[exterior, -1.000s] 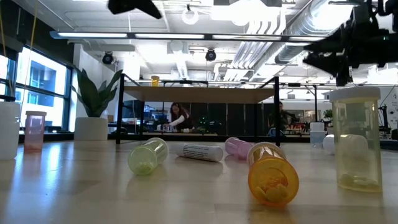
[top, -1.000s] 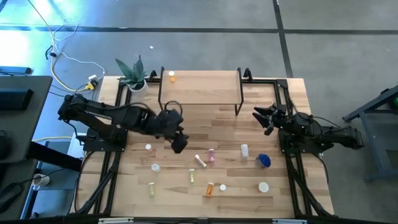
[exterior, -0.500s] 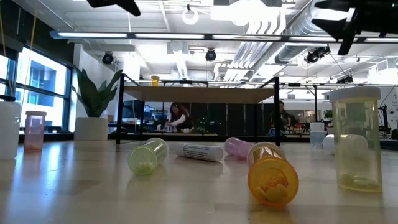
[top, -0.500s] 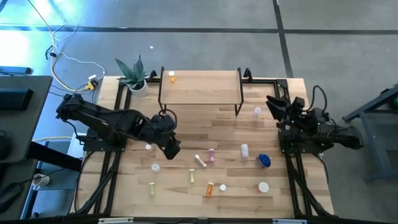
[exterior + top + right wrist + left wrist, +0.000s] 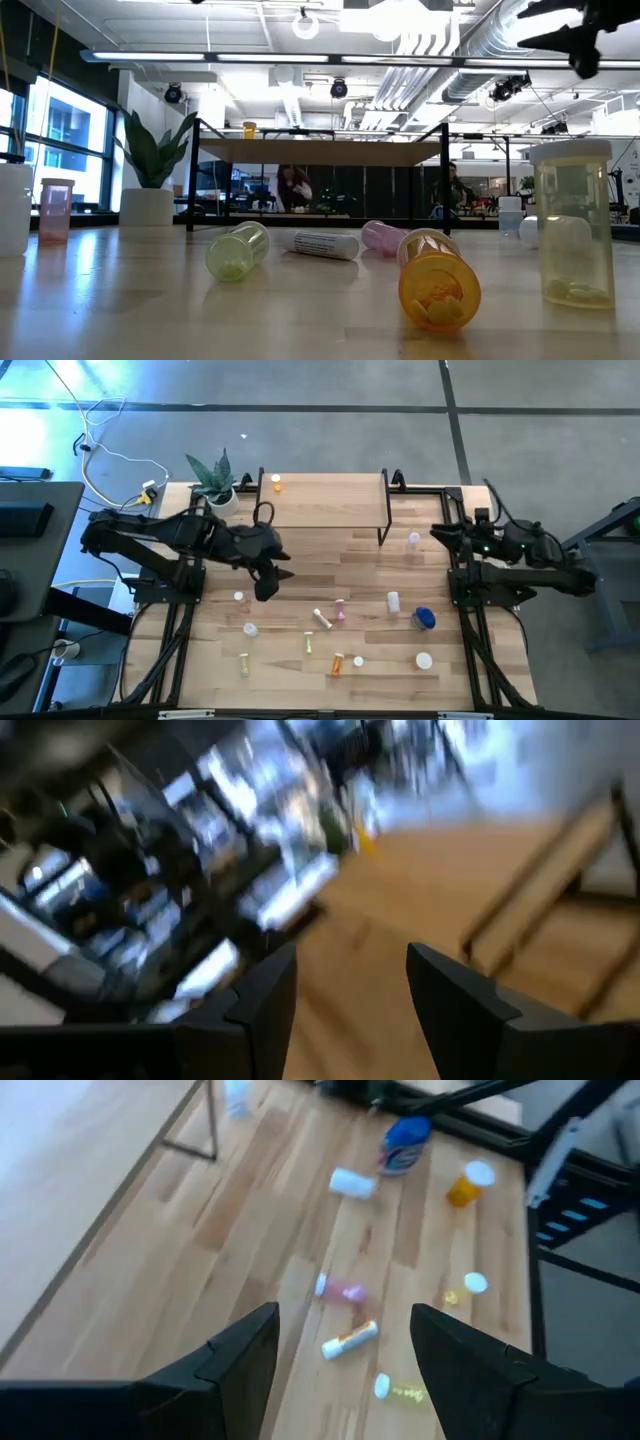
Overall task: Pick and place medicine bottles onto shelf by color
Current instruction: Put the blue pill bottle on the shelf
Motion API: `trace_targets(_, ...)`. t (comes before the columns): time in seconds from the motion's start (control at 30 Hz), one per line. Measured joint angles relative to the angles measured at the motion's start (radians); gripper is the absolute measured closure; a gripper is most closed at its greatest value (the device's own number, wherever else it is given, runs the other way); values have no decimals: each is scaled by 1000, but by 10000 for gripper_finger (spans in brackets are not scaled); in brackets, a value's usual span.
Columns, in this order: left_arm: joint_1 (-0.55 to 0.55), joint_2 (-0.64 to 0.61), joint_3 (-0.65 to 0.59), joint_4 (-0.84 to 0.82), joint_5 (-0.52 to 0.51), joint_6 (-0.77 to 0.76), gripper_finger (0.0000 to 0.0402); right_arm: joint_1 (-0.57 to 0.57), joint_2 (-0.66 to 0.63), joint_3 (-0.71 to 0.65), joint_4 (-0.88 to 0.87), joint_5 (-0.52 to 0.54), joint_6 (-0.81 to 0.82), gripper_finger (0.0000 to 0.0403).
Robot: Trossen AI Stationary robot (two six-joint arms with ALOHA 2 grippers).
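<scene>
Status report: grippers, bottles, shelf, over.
Left gripper and right gripper open, empty, raised. One orange bottle on shelf; rest on table. Nothing blocking.

Left pincer [image 5: 268, 575] and right pincer [image 5: 440, 532] both hang empty, fingers parted, above the table.

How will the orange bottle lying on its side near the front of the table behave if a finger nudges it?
The orange bottle lies on its round side, so it will probably roll. Its few pills suggest it is light. The smooth plastic may slip in a pinch.
</scene>
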Motion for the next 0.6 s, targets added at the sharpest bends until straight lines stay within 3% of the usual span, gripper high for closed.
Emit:
trace_targets(0.17,50,1,0,42,129,136,186,0,158,158,-213,-99,117,221)
trace_targets(0.4,102,6,0,43,217,195,186,0,392,383,-507,-189,184,221)
trace_targets(0.6,122,6,0,42,271,233,186,0,518,461,-698,-290,275,221)
